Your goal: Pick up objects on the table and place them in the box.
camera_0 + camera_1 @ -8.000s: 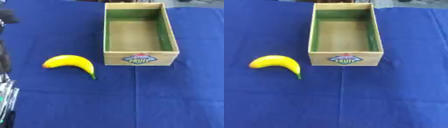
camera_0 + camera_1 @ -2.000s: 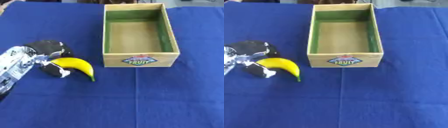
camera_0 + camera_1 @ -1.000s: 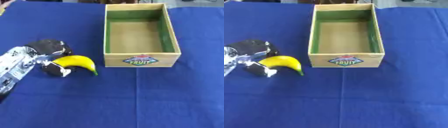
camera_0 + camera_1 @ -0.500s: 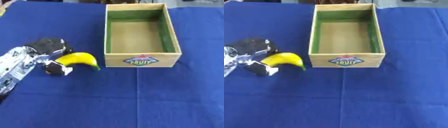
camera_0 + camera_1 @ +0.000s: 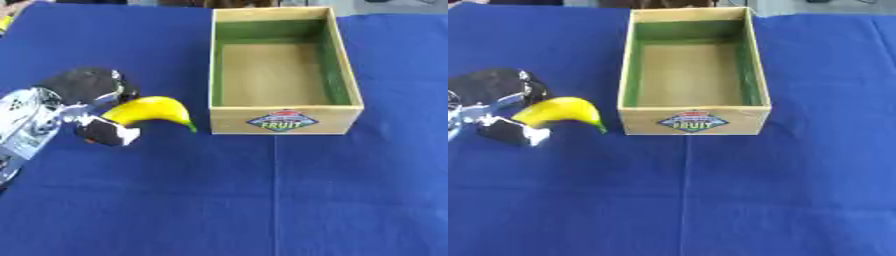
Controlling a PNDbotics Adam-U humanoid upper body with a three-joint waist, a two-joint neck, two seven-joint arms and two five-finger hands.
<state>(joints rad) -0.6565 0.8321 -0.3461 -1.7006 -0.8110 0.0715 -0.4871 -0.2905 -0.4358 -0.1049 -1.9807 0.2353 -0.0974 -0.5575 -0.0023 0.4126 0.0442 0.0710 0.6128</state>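
Banana (image 5: 150,110): one, yellow, curved, likely light, smooth-skinned and easily bruised; held just left of the wooden box (image 5: 283,120), at its labelled front corner, by the left hand (image 5: 83,105), fingers curled round its thick end; best gripped mid-body.

Both my head cameras look steeply down at the blue-cloth tabletop (image 5: 350,200) from close above. Both share the open wooden box with green inner walls (image 5: 284,120) and the left robot hand (image 5: 83,107); the right eye's picture sits slightly further right.
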